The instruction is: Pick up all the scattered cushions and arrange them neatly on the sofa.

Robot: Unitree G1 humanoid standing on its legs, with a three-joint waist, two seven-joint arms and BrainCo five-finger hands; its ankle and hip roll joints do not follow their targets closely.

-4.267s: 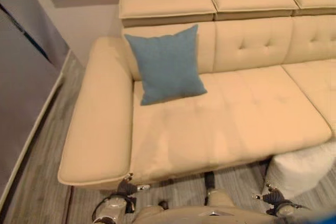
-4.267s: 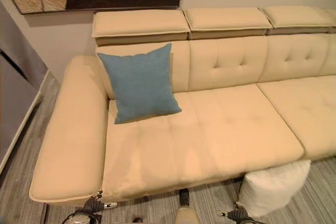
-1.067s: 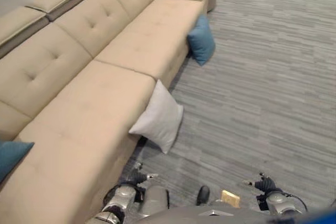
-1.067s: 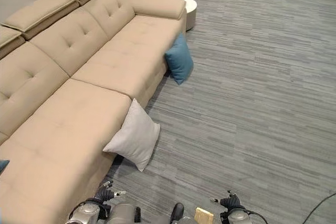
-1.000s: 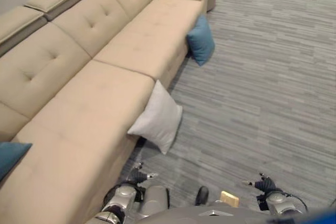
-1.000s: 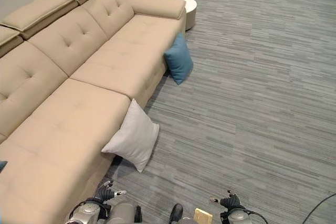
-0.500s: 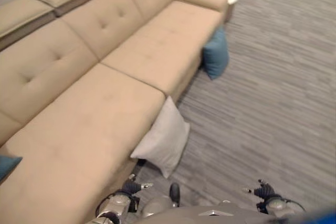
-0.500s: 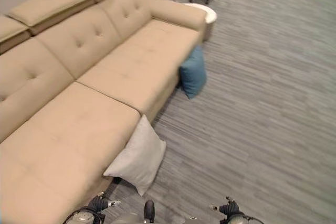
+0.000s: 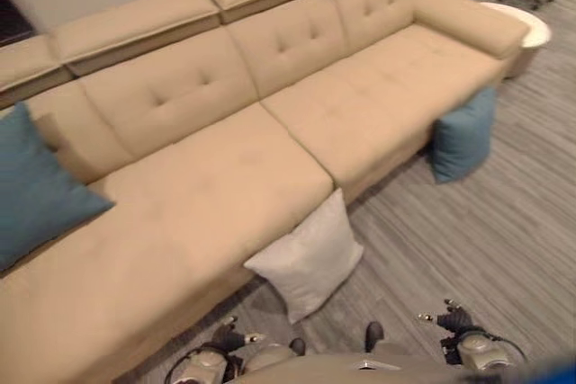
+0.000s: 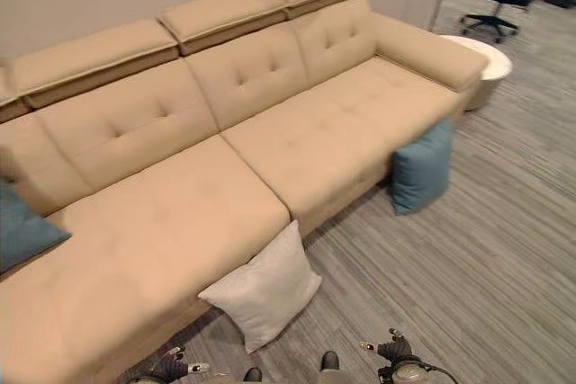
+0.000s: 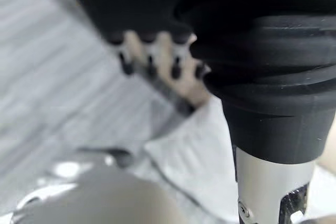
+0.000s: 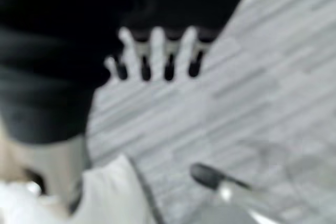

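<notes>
At the bottom centre of the left eye view, the white cushion point(image 9: 308, 261) stands on the grey floor point(image 9: 504, 240), leaning with its upper part against the front edge of the beige sofa point(image 9: 225, 186), tilted like a diamond with one corner pointing down toward the robot. It lies ahead of and between the two hands, a little nearer the left hand point(image 9: 229, 341) at the lower left than the right hand point(image 9: 454, 319) at the lower right. Both hands hang low, well apart from the cushion, fingers straight and relaxed, holding nothing; each wrist view shows a row of loose dark-tipped fingers over the floor. A second, blue cushion point(image 9: 463, 135) stands on the floor further off at the right of the frame, against the sofa front near the round white side table point(image 9: 533, 29). A third, also blue point(image 9: 36, 188), already sits on the sofa at the left edge. The white one looks the nearest pick, probably a reach forward with both hands.
</notes>
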